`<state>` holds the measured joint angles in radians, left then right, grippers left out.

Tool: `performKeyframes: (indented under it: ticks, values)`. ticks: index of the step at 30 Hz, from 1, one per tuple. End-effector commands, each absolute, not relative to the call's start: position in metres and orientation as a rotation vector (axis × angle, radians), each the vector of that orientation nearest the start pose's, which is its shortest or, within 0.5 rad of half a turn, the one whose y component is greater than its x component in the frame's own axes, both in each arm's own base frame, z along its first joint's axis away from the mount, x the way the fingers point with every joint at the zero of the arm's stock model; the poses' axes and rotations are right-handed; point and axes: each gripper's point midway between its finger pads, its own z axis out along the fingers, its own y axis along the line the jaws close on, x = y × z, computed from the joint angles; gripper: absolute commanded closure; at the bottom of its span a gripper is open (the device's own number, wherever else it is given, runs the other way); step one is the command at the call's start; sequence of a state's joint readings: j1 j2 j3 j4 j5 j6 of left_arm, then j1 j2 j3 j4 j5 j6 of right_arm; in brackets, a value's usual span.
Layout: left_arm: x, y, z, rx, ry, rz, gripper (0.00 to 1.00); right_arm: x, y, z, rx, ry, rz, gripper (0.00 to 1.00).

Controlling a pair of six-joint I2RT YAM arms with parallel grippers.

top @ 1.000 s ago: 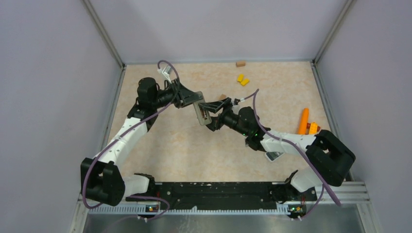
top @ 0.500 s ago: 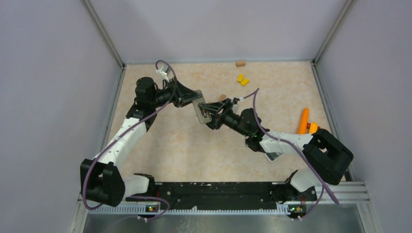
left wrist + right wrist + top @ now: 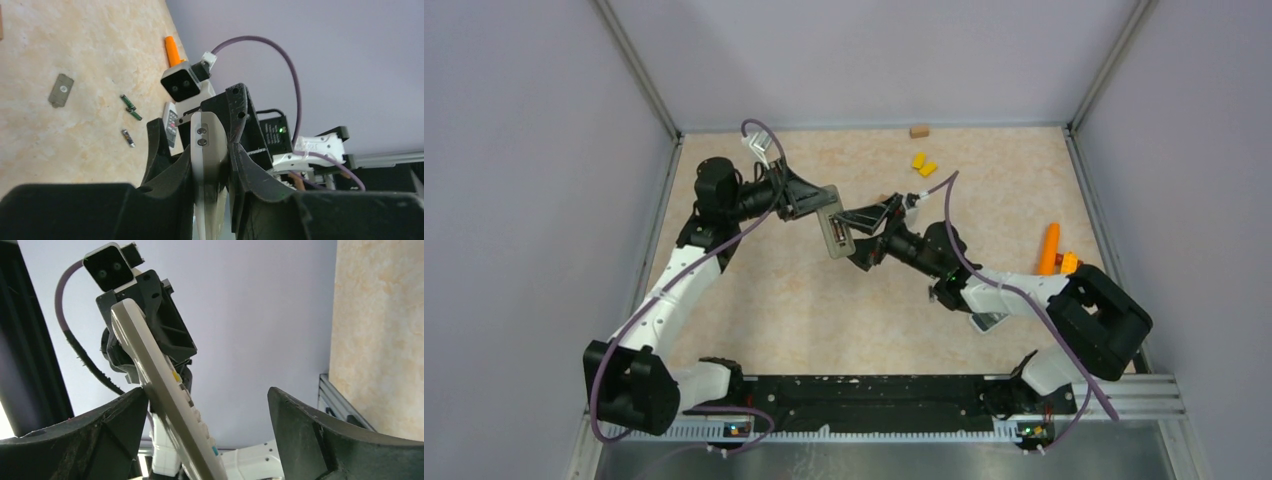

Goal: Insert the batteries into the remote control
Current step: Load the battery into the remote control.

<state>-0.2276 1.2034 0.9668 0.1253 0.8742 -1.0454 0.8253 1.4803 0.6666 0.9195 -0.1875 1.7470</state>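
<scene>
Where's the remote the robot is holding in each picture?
Top external: held remote, just above centre.
Left wrist: bottom centre, clamped in the left gripper.
Right wrist: slanting, left of centre.
Shared landmark: the beige table.

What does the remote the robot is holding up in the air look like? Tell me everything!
The remote is a long, slim bar of pale grey plastic. One face carries small buttons, including a yellow one and a teal one; the other side shows two little screws. It is off the table, tilted, clamped at one end by the left gripper. Its free end reaches between the open fingers of the right gripper, which may not be touching it.
</scene>
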Motion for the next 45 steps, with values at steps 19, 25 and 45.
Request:
performKeyframes:
  ticks: [19, 25, 45]
  values:
    - [0.258, -0.222, 0.317, 0.445, 1.854, -1.553, 1.00, 0.237, 0.366, 0.293, -0.320, 1.824, 1.219, 0.34]
    - [0.257, -0.222, 0.312, 0.440, 1.865, -1.546, 1.00, 0.240, 0.375, 0.282, -0.401, 1.852, 1.068, 0.47]
    - [0.260, -0.219, 0.307, 0.426, 1.872, -1.497, 1.00, 0.229, 0.369, 0.286, -0.458, 1.842, 1.002, 0.47]
